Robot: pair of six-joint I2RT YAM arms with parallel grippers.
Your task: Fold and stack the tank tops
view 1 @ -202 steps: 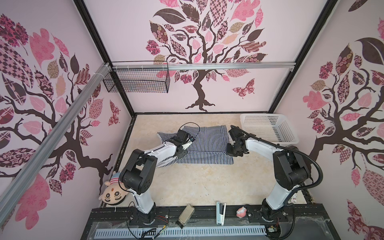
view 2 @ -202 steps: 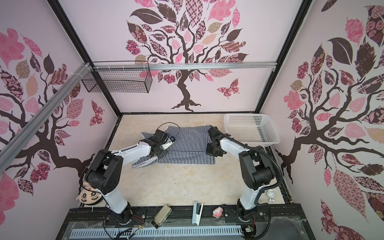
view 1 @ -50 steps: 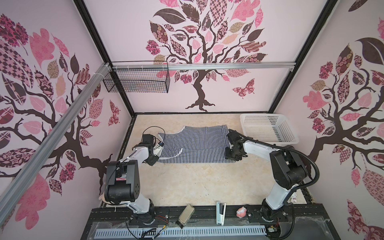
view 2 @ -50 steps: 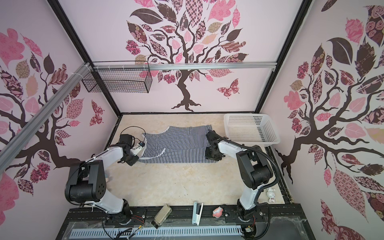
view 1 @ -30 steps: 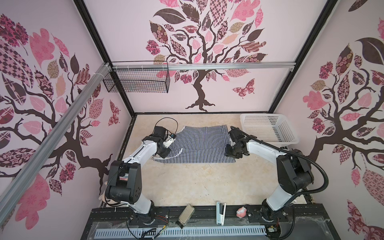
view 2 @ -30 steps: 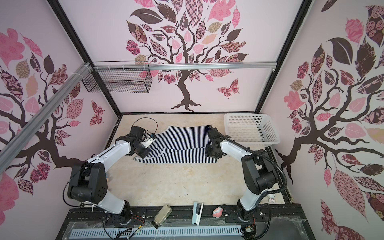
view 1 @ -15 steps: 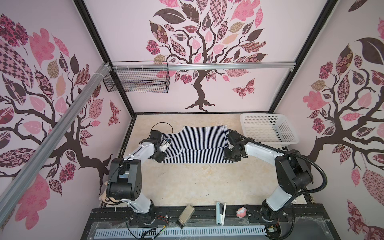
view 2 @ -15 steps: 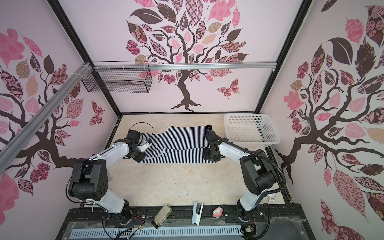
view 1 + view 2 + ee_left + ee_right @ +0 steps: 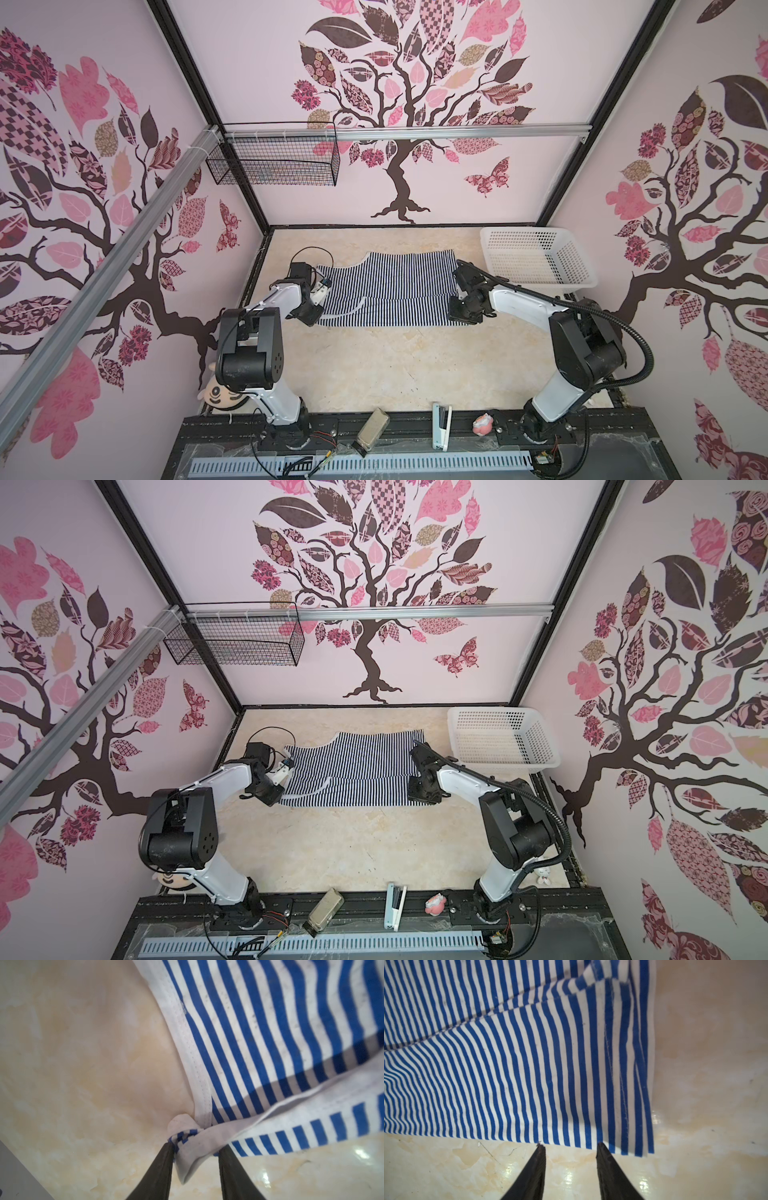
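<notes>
top views: white basket [image 9: 536, 280] empty; left jaws open around tank top [image 9: 270, 1032] strap; right jaws spread.

White arm links, black joints and black cables; each claw has black tapered fingers [image 9: 610, 1176].

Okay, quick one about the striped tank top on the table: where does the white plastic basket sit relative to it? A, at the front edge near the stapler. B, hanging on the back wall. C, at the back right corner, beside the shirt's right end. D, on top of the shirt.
C: in both top views the white plastic basket stands on the table at the back right corner, just past the right end of the tank top, not on it.
</notes>
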